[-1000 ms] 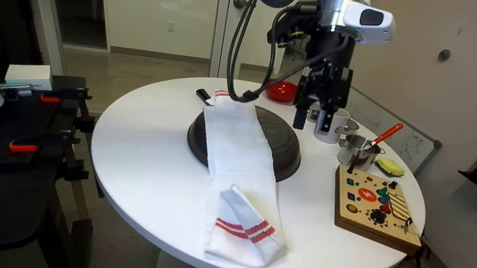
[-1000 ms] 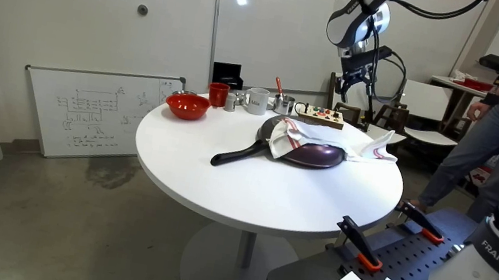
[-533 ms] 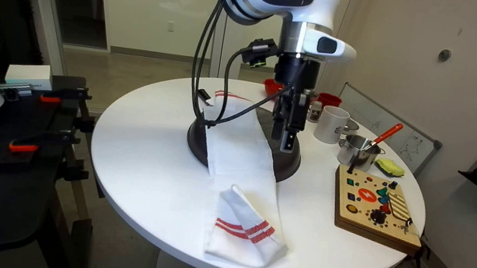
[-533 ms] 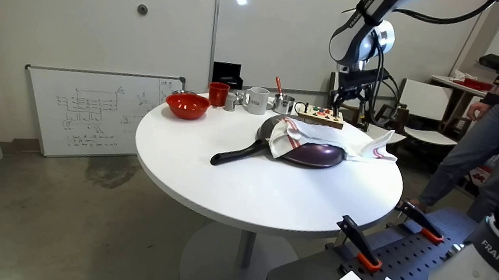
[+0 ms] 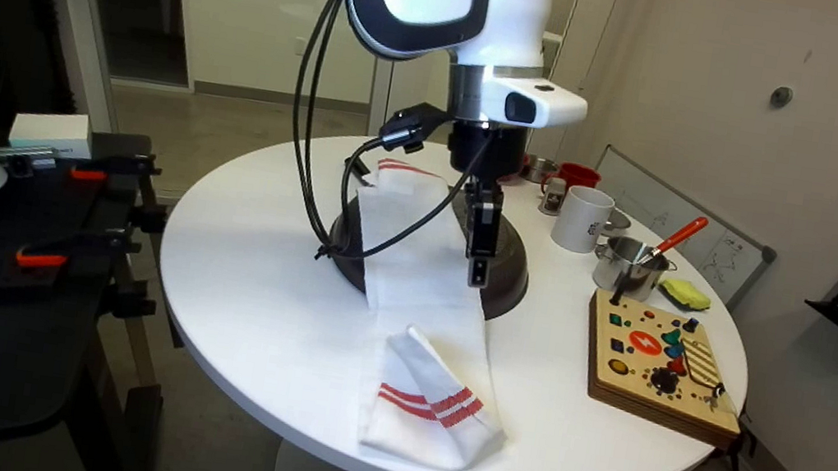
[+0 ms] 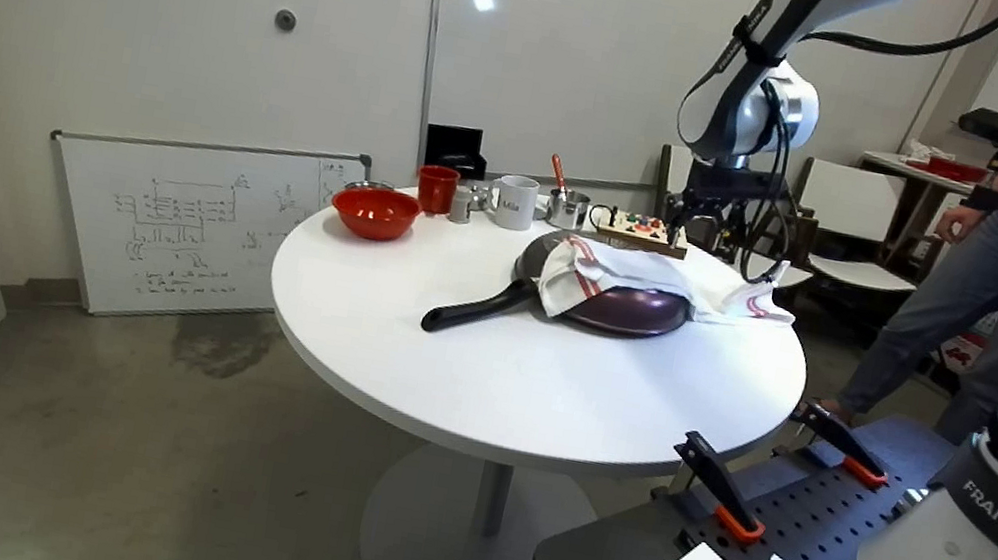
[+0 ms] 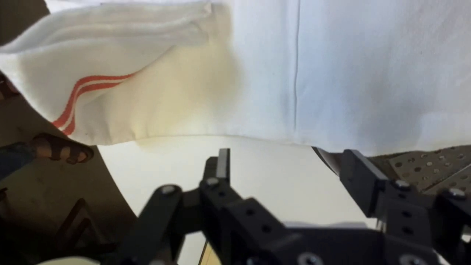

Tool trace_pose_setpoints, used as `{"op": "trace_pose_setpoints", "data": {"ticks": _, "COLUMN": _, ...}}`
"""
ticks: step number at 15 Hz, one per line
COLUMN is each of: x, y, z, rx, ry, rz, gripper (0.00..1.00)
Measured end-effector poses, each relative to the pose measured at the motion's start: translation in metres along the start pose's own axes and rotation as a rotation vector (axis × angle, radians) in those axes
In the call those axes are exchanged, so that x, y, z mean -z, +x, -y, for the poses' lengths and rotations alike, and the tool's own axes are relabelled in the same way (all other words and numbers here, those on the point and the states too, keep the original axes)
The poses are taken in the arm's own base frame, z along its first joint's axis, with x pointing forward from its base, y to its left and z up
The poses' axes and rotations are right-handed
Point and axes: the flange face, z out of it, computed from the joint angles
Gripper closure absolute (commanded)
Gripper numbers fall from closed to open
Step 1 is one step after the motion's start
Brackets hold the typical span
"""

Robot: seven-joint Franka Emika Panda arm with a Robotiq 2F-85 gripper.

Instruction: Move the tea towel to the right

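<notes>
The tea towel (image 5: 427, 295), white with red stripes, lies as a long strip across an upturned dark pan (image 5: 510, 278) and down onto the round table. Its near striped end is folded over. In an exterior view my gripper (image 5: 477, 273) hangs low by the towel's right edge, over the pan's side. The wrist view shows the towel (image 7: 257, 73) just beyond the fingertips, with bare tabletop between the jaws. My gripper (image 7: 286, 156) is open and grips nothing. Whether a fingertip touches pan or cloth I cannot tell.
A wooden switch board (image 5: 657, 367) sits to the right, with a steel pot (image 5: 626, 266) holding a red-handled tool and a white mug (image 5: 581, 220) behind it. A red bowl (image 6: 375, 212) stands farther off. The pan's black handle (image 6: 479, 309) sticks out over the table.
The arm has come down and moved left in an exterior view, from beside the mug to the towel's edge. Its wrist has turned, so the fingers line up there. Towel and pan have stayed put.
</notes>
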Motion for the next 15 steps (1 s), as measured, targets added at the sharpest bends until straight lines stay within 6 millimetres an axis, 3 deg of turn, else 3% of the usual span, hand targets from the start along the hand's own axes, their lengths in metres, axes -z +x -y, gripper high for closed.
{"op": "trace_pose_setpoints", "data": {"ticks": 6, "x": -0.014, "y": -0.022, "z": -0.005, "rx": -0.026, "ry": 0.019, "rz": -0.006, "gripper": 0.99}}
{"op": "trace_pose_setpoints", "data": {"ticks": 15, "x": -0.031, "y": -0.047, "z": -0.019, "rx": -0.084, "ry": 0.011, "rz": 0.077, "gripper": 1.00}}
